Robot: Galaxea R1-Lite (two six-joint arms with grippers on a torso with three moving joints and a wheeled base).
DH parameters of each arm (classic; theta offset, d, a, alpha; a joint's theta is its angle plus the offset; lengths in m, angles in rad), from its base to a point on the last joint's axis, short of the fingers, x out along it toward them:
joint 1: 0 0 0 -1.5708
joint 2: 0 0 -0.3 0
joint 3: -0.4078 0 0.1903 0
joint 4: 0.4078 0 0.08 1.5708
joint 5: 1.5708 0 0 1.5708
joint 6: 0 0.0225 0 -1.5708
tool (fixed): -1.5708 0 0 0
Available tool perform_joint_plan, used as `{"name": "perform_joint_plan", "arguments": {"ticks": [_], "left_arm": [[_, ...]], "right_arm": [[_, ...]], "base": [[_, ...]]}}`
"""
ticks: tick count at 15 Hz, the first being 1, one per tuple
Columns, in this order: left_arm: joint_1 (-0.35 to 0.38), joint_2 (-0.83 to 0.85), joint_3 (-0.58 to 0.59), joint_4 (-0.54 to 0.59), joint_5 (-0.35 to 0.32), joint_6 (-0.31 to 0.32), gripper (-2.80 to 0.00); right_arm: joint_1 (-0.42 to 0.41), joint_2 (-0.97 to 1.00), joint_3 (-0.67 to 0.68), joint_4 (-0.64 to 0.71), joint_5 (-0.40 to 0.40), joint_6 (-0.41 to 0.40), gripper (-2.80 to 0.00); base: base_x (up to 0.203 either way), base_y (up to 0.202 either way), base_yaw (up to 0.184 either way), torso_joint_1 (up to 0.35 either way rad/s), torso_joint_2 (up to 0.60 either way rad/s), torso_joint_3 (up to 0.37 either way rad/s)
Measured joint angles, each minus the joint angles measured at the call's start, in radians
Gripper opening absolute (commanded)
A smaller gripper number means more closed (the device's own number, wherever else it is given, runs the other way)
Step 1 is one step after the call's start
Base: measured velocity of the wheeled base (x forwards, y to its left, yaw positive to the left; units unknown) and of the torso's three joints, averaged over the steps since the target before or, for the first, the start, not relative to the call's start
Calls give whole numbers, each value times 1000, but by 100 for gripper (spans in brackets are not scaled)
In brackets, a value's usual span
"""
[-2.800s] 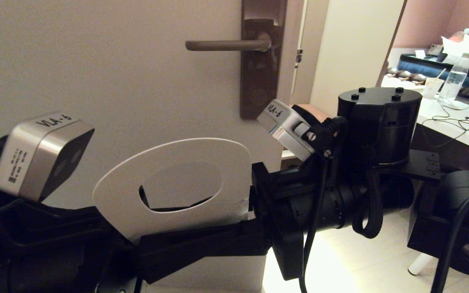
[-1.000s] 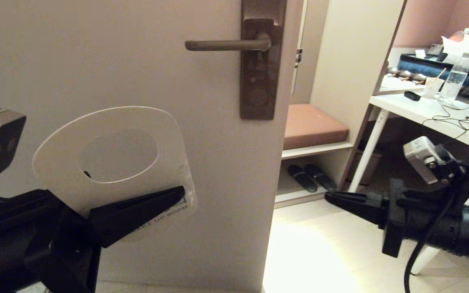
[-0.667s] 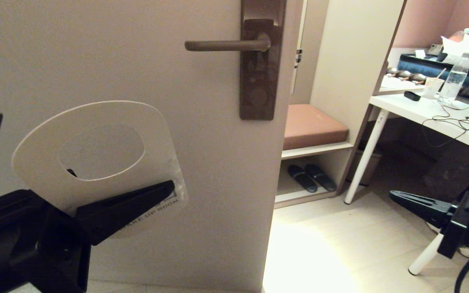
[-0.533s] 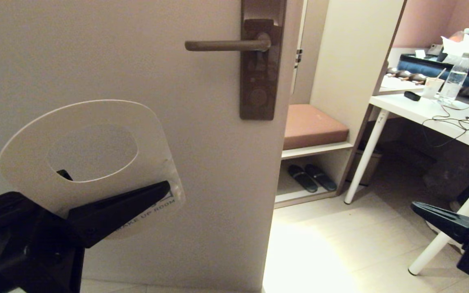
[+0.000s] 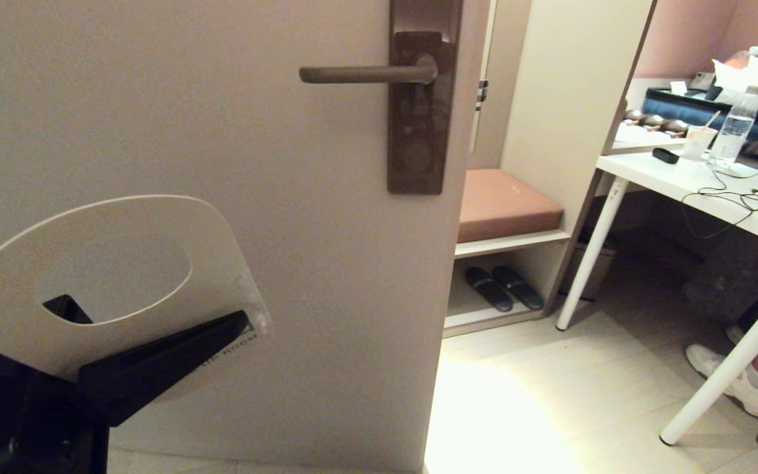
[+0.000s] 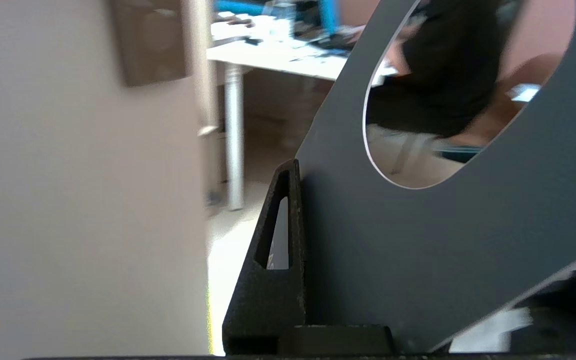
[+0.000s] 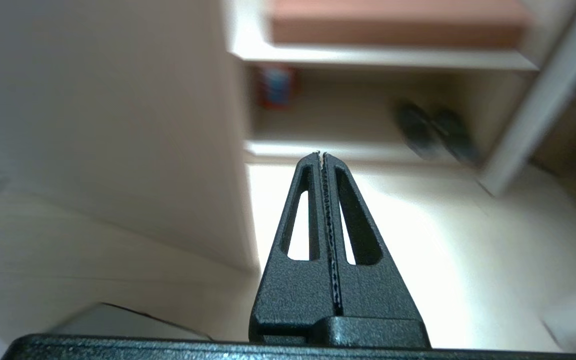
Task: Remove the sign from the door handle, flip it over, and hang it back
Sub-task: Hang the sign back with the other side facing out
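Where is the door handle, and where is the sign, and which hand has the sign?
door handle (image 5: 359, 74), head view, middle of the lever bar.
sign (image 5: 214, 243), head view, white face beside the oval hole.
left hand (image 5: 155, 362), head view, black finger pressed on the sign's lower part.

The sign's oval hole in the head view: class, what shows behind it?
Through the sign, pale door and a black end-effector finger; the rest is covered.
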Motion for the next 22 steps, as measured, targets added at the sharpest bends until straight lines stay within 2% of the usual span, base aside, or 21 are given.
{"name": "perform_joint_plan", "arguments": {"ticks": [2, 3, 4, 7, 10, 16, 20, 22], "left_arm": [[0, -6, 16, 0, 16, 7, -280], [0, -8, 18, 1, 27, 7, -280], [0, -9, 19, 1, 35, 7, -280], [22, -9, 21, 14, 58, 10, -280], [56, -8, 17, 63, 59, 14, -280], [61, 13, 14, 70, 55, 12, -280], [67, 27, -4, 69, 59, 13, -280], [103, 37, -32, 70, 63, 19, -280]], "right_arm": [[6, -83, 6, 129, -155, 2, -280], [8, -106, 8, 171, -203, 5, -280], [9, -121, 8, 197, -214, 5, -280], [11, -171, 9, 275, -216, 5, -280], [29, -228, 7, 277, -216, 0, -280], [52, -447, 7, 338, -220, -33, -280], [52, -493, 7, 341, -220, -34, -280], [52, -500, 7, 341, -220, -34, -280]], "base": [[0, 0, 0, 0, 0, 0], [0, 0, 0, 0, 0, 0], [0, 0, 0, 0, 0, 0], [0, 0, 0, 0, 0, 0], [0, 0, 0, 0, 0, 0], [0, 0, 0, 0, 0, 0], [0, 0, 0, 0, 0, 0], [0, 0, 0, 0, 0, 0]]}}
